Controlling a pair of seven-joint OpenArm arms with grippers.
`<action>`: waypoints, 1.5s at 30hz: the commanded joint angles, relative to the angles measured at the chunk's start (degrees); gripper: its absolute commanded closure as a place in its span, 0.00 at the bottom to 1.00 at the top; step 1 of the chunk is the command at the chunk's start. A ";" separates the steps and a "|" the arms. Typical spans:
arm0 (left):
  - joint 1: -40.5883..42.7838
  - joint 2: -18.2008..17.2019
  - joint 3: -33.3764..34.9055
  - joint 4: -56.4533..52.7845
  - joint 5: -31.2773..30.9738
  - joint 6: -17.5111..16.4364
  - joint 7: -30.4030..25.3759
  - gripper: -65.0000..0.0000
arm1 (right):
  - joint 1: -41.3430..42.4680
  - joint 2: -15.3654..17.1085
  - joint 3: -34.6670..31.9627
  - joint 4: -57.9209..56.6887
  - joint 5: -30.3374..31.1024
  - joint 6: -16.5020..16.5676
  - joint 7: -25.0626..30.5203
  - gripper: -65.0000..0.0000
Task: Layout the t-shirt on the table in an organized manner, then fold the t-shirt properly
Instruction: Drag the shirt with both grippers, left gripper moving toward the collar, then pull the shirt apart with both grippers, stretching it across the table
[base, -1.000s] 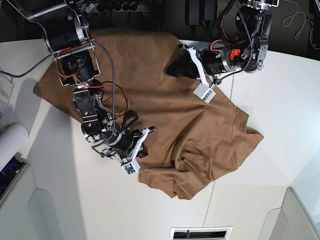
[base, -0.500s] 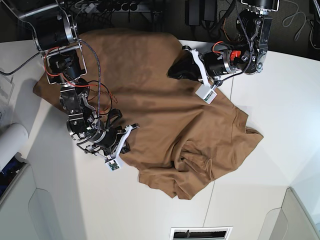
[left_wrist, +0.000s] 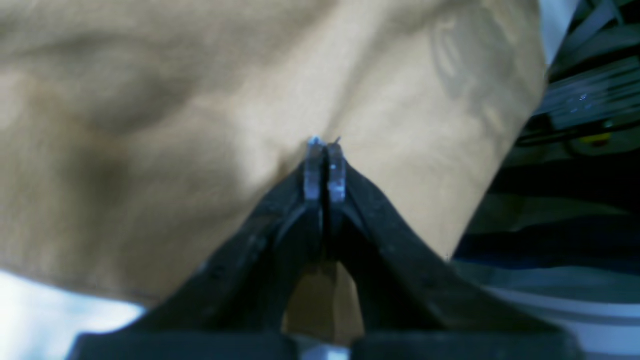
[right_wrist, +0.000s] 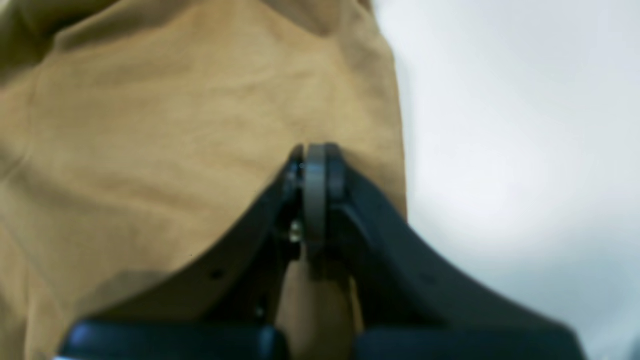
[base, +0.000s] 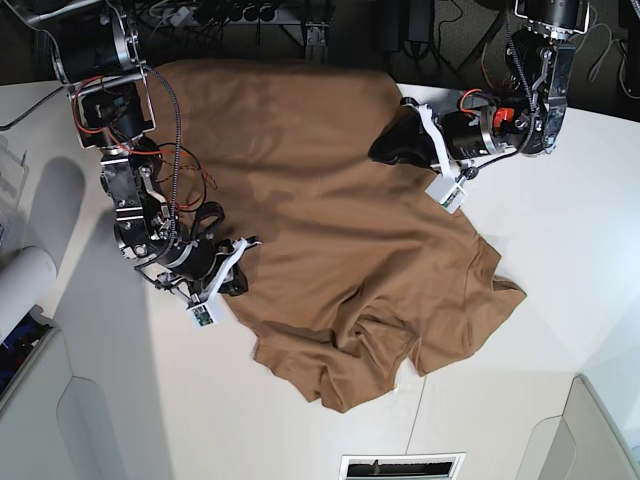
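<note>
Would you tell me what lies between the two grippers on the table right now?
In the base view, only the t-shirt spans between the left gripper and the right gripper; both are shut on its cloth.

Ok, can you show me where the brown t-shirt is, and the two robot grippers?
t-shirt (base: 330, 220): base view, middle of the spread cloth.
left gripper (left_wrist: 325, 165): left wrist view, between its closed fingers.
right gripper (right_wrist: 314, 167): right wrist view, between its closed fingers.

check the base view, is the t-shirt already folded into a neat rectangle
No, the t-shirt lies spread and rumpled on the table, its lower end bunched.
</note>
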 joint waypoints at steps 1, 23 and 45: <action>0.22 -1.70 -0.28 -0.24 6.80 2.41 3.15 1.00 | -0.55 0.96 0.15 0.96 -1.27 -0.37 -2.84 1.00; -16.04 -4.57 -0.28 -9.18 12.72 2.41 -1.62 1.00 | -15.96 0.22 1.57 23.61 -1.79 -12.07 -7.15 1.00; 0.02 -8.13 -0.28 11.13 -9.86 2.41 10.12 0.76 | 3.08 -9.90 4.39 4.48 -5.60 -11.91 -0.35 1.00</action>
